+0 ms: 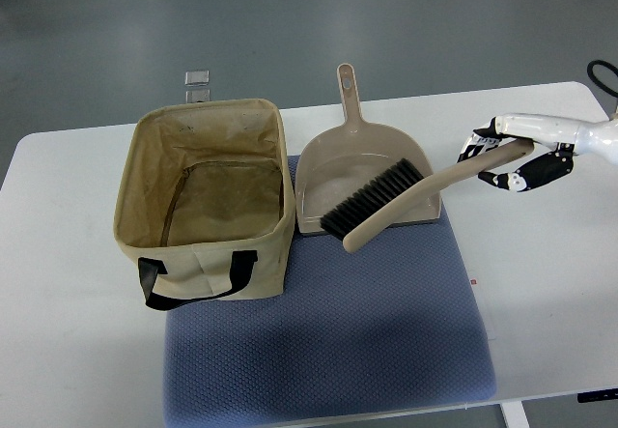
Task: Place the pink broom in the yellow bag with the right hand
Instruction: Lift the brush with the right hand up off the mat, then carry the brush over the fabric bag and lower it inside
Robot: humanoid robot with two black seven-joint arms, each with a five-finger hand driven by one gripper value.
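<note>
Beige brush (386, 204): bristles held above the dustpan (359, 172), handle angled up to the right.
Right hand (517, 162): fingers wrapped around the handle's end.
Bag (206, 206): open, left of dustpan, on blue mat (328, 341).

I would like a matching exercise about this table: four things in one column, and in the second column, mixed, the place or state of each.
1. broom
2. bag
3. dustpan
4. right hand

a. stands open, nothing visible inside
b. closed around a handle's end
c. bristles over the dustpan
d. lies between bag and hand, handle pointing away

Pairs: 1-c, 2-a, 3-d, 4-b
</note>
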